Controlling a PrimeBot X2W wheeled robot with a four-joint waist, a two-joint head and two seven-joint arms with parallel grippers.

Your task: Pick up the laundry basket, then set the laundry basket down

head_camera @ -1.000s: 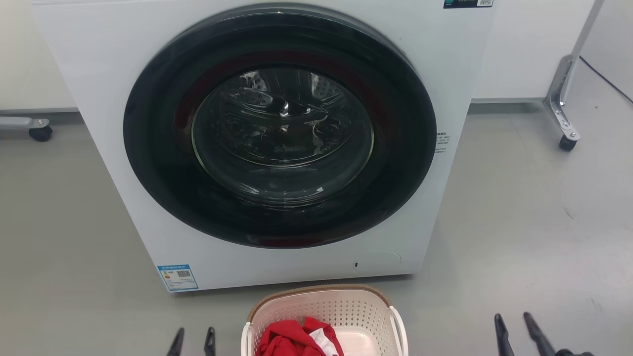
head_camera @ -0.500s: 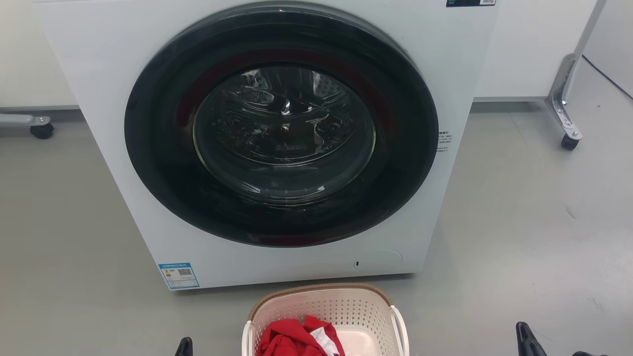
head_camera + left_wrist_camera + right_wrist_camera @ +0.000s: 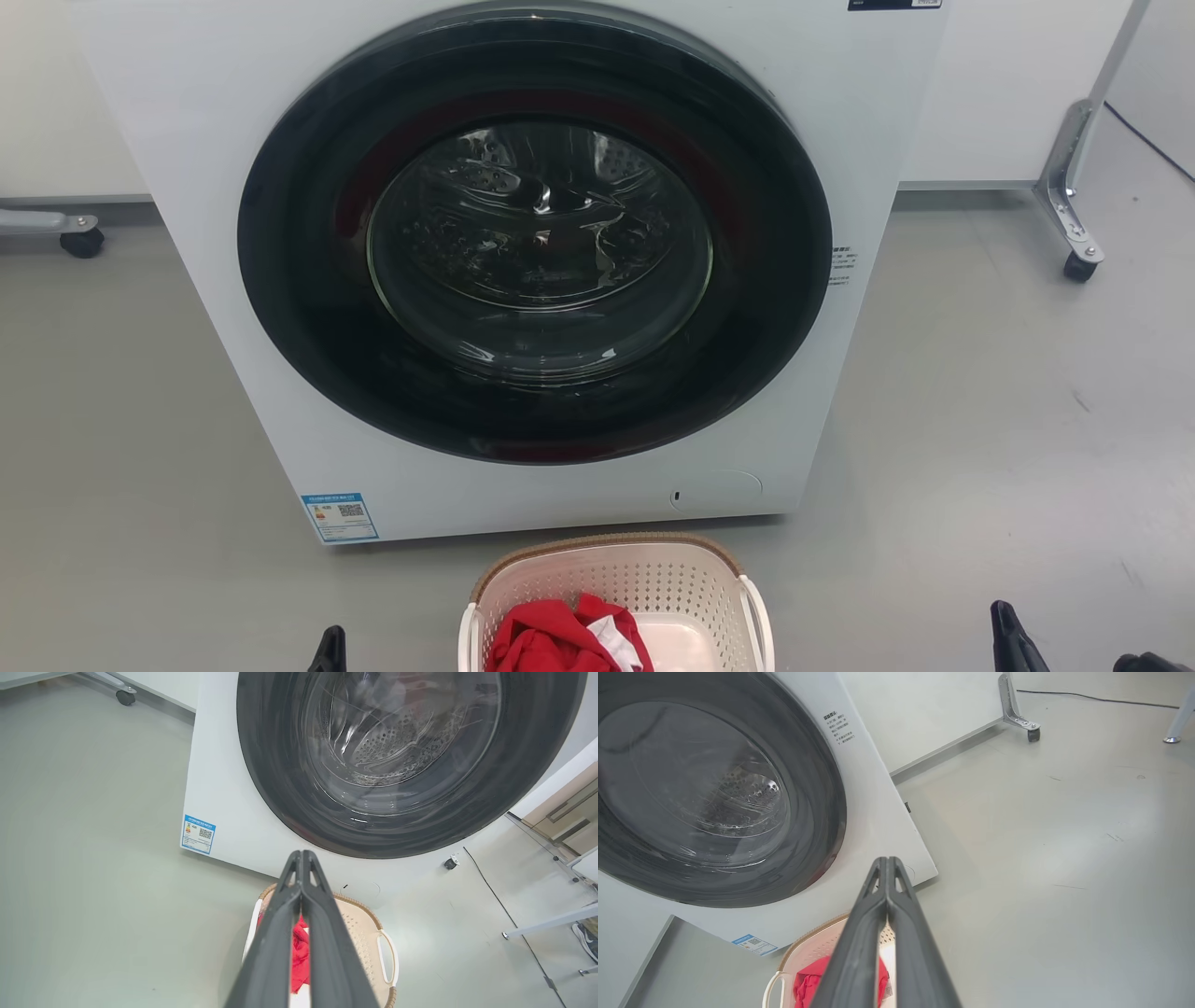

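Laundry basket [image 3: 611, 571] on floor, near side of washing machine [image 3: 224, 140], red garment [image 3: 546, 639] inside. Left gripper [image 3: 302, 855] left of basket, tips together, empty. Right gripper [image 3: 887, 859] well right, same.

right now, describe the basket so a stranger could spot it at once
Find the white washing machine with the dark round door. On the grey floor in front sits the basket. It is cream perforated plastic with a brown rim, white handles and red cloth inside.

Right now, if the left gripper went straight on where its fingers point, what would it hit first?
Probably the washing machine, around the lower rim of its door; the left gripper seems to aim above the laundry basket, though depth is unclear.
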